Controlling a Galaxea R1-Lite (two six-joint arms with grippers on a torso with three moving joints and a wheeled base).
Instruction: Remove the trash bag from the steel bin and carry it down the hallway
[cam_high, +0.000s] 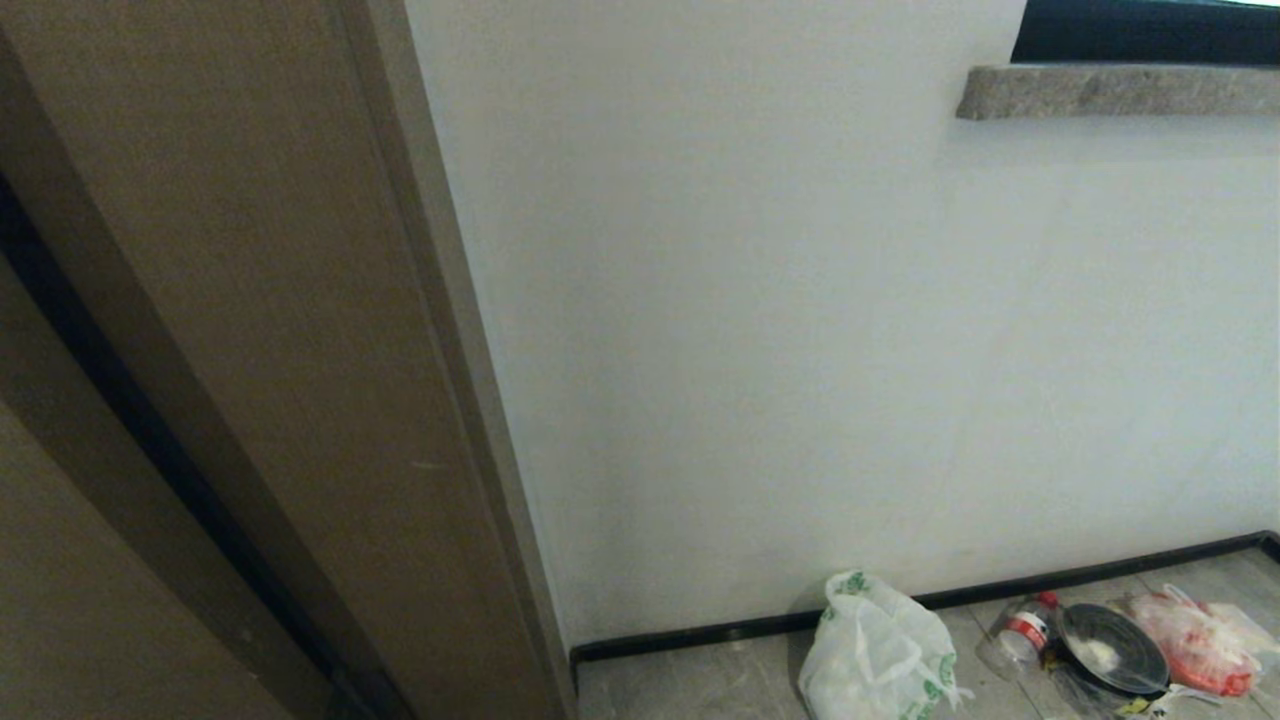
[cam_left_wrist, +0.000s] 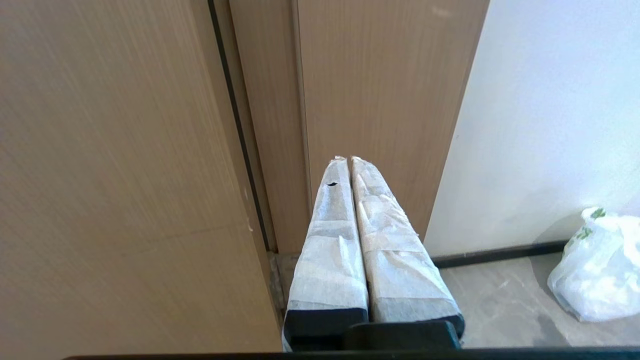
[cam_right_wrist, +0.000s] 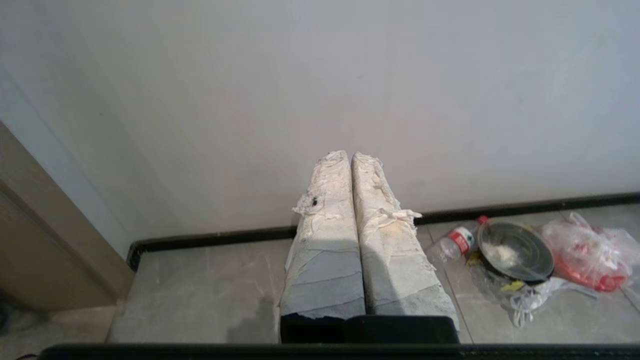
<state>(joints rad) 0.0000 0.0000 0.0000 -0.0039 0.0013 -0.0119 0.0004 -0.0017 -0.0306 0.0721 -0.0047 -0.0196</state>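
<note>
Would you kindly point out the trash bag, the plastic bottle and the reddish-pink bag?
trash bag (cam_high: 878, 655), head view, bulging white middle.
plastic bottle (cam_high: 1022, 630), head view, red label.
reddish-pink bag (cam_high: 1195, 640), head view, red middle.

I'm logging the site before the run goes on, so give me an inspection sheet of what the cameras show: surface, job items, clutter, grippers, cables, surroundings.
Surface: grey tiled floor, bare in front of the wall.
Job's things: white trash bag with green print sits on the floor by the baseboard, held by neither gripper. No upright steel bin seen.
Clutter: plastic bottle with red label lying down, round black-rimmed dish beside it, reddish-pink bag further right, crumpled plastic under the dish.
Grippers: left gripper shut, empty, pointing at the wooden door frame; right gripper shut, empty, facing the wall.
Cables: nothing seen.
Surroundings: white wall, black baseboard, wooden door frame, stone ledge.
</note>
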